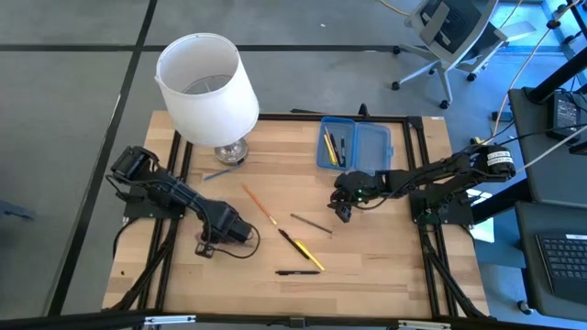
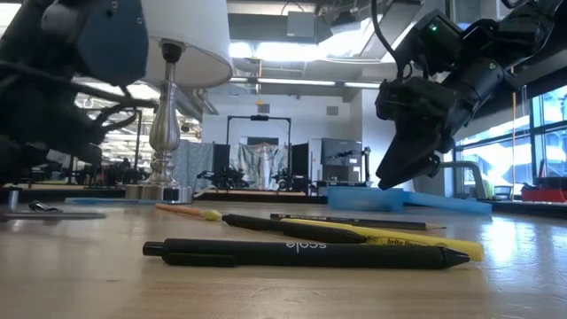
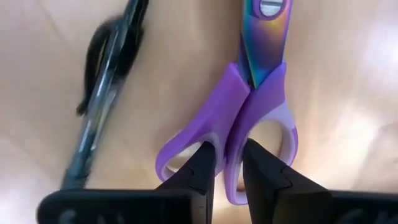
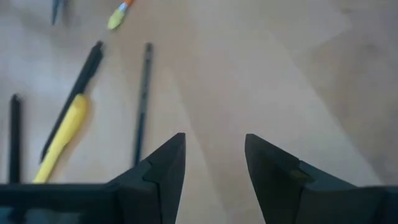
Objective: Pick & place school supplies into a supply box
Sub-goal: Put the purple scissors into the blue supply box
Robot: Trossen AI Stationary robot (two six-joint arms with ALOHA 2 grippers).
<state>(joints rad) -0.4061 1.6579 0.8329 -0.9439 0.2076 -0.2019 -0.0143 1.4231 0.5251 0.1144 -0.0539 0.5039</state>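
Purple scissors [image 3: 249,106] between left hand [image 3: 229,168] fingertips

You are looking at two matte black, jointed arms trailing black cables. The left gripper [image 3: 229,171] ends in two black, wedge-shaped plastic fingers; the right gripper [image 4: 214,163] matches. A green light glows on the right arm's wrist; a white band rings its elbow.

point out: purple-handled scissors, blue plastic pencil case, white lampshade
purple-handled scissors [image 3: 249,102]: left wrist view, handle neck.
translucent blue plastic pencil case [image 1: 374,147]: high view, bare right half.
white lampshade [image 1: 220,101]: high view, outer side wall.
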